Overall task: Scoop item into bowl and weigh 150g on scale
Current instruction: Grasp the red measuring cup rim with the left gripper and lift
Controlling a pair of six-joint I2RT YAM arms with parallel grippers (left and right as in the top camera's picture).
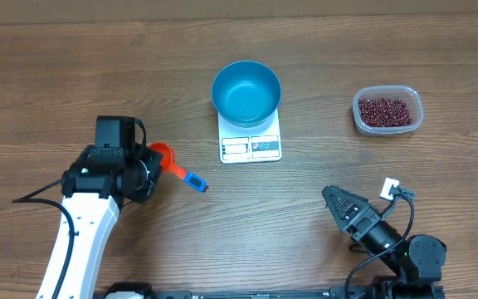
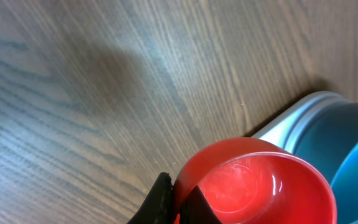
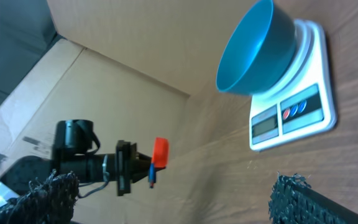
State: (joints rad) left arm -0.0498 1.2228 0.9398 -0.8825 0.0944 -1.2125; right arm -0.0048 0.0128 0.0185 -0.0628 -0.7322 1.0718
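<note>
The blue bowl [image 1: 246,91] stands empty on the white scale [image 1: 251,146] at mid table; both also show in the right wrist view as bowl [image 3: 253,50] and scale [image 3: 303,106]. The item, dark red-brown beans [image 1: 383,110], fills a clear tub at the right. My left gripper [image 1: 150,166] is shut on an empty orange-red scoop [image 1: 164,155] with a blue handle end [image 1: 194,181], left of the scale. The left wrist view shows the scoop's cup [image 2: 253,180] pinched at its rim by black fingers [image 2: 160,199], with the bowl [image 2: 347,143] beyond. My right gripper [image 1: 339,202] stands open and empty.
The clear plastic tub [image 1: 415,116] sits at the right rear of the table. A cardboard wall [image 3: 135,37] stands behind the table. Bare wood lies between the scale and the right arm.
</note>
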